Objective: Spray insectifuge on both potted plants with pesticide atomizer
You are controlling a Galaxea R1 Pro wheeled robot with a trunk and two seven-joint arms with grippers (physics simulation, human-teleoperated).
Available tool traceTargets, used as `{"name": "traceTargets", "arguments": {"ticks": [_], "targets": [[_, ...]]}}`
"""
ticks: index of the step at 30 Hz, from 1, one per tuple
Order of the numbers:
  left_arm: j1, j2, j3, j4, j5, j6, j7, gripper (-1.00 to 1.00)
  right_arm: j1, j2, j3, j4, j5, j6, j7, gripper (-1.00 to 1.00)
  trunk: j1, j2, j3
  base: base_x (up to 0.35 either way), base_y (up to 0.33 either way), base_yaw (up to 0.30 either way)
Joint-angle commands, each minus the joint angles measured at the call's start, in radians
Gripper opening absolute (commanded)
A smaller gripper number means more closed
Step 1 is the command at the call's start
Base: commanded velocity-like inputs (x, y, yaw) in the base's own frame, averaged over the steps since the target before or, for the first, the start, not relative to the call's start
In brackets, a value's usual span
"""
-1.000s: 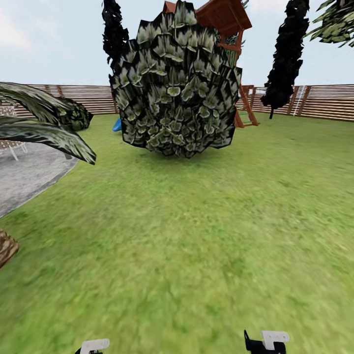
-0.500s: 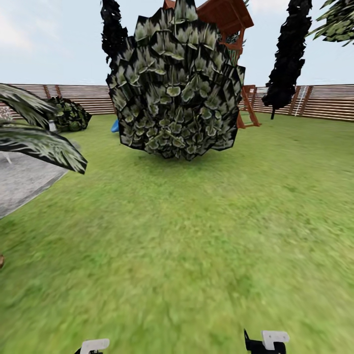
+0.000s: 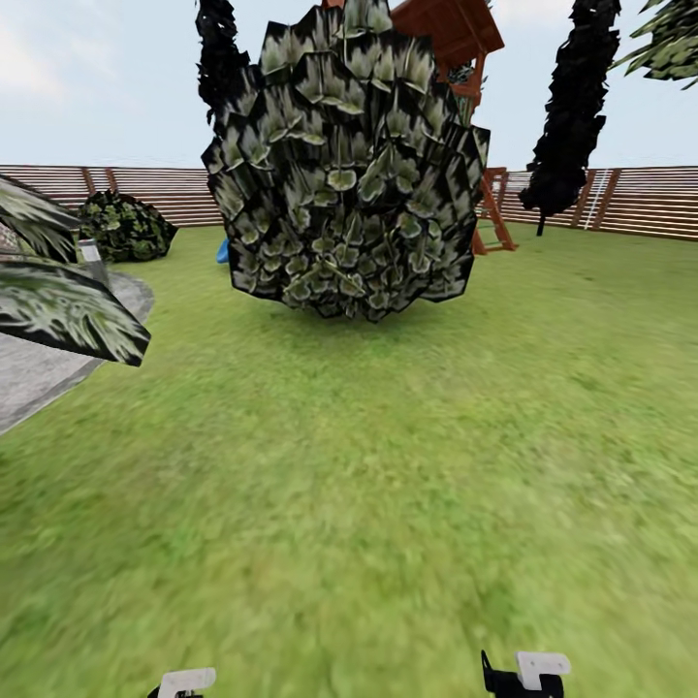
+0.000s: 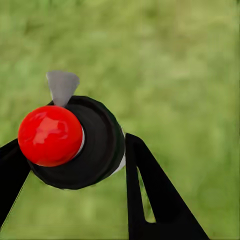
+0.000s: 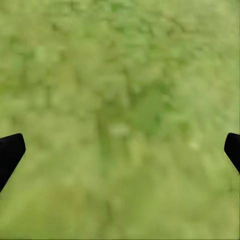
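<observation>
The pesticide atomizer [image 4: 75,142] is pinched between the fingers of the left gripper [image 4: 70,165], evidently carried ready for spraying. It is viewed end-on: red cap and dark collar face the wrist camera, so the long axis runs along the gripper toward the lawn [image 3: 388,465]. The right gripper [image 5: 120,150] is spread wide, nothing held. A large bush [image 3: 344,165] is seen ahead; the potted plants are presumably yet to be reached.

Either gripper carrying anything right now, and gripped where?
The left gripper is shut on the spray bottle, clamped across its dark, red-capped end. The right gripper is open over the grass, holding nothing.
</observation>
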Motion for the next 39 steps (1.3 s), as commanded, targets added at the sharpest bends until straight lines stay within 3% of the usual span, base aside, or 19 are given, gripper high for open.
{"name": "traceTargets", "arguments": {"ticks": [1, 39], "targets": [[-0.001, 0.0, -0.009, 0.0, 0.008, -0.003, 0.004, -1.0, 0.0, 0.0, 0.009, 0.0, -0.007, -0.002, -0.004, 1.0, 0.0, 0.0, -0.001, 0.339, 0.0, 0.0], [-0.001, 0.0, -0.009, 0.0, 0.007, -0.003, 0.004, -1.0, 0.0, 0.0, 0.009, 0.0, -0.008, -0.002, -0.004, 1.0, 0.0, 0.0, -0.001, 0.339, 0.0, 0.0]]}}
